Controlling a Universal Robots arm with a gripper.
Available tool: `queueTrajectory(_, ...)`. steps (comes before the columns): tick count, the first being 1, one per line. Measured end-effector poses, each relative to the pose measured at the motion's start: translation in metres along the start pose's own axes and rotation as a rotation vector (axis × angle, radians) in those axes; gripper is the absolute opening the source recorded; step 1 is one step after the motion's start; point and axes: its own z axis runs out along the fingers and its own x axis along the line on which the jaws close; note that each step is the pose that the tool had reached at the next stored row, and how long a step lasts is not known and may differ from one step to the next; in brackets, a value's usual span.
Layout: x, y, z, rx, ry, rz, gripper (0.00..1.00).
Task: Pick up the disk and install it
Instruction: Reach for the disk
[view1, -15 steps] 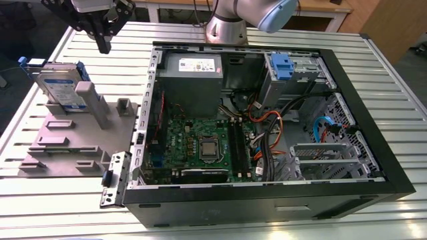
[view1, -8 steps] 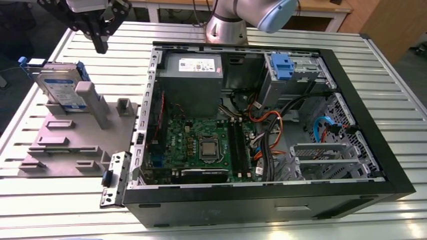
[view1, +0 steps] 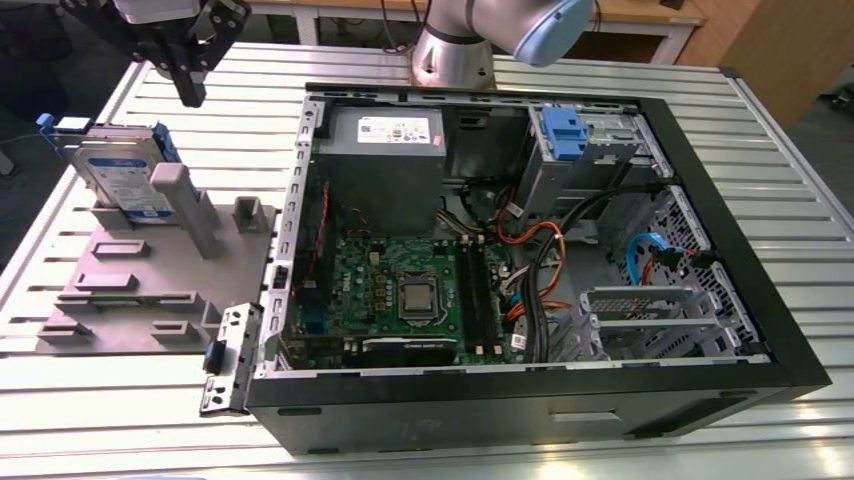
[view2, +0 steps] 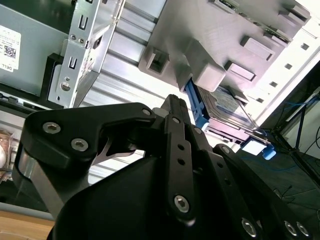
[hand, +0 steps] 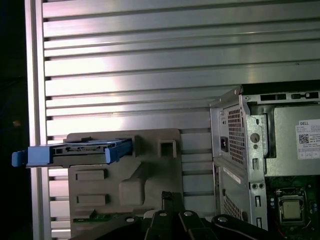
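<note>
Disk (view1: 127, 175): silver drive in a bright blue carrier; white-and-blue label, print too small to read.
Disk place: stands on edge, tilted, in the grey fixture (view1: 147, 290) just outside the open computer case (view1: 534, 250).
End effector (view1: 194, 95): fingers together, holding nothing, outside the case, above the disk.
Power supply (view1: 380, 150): inside the case, with a white sticker.

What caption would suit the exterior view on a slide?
Gripper hovers near the disk propped in a grey holder, beside the open computer case.
</note>
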Motion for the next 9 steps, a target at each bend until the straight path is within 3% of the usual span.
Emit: queueTrajectory(9,0.0027,-0.0002,0.0001,-0.0001,-0.0003,0.0,0.11)
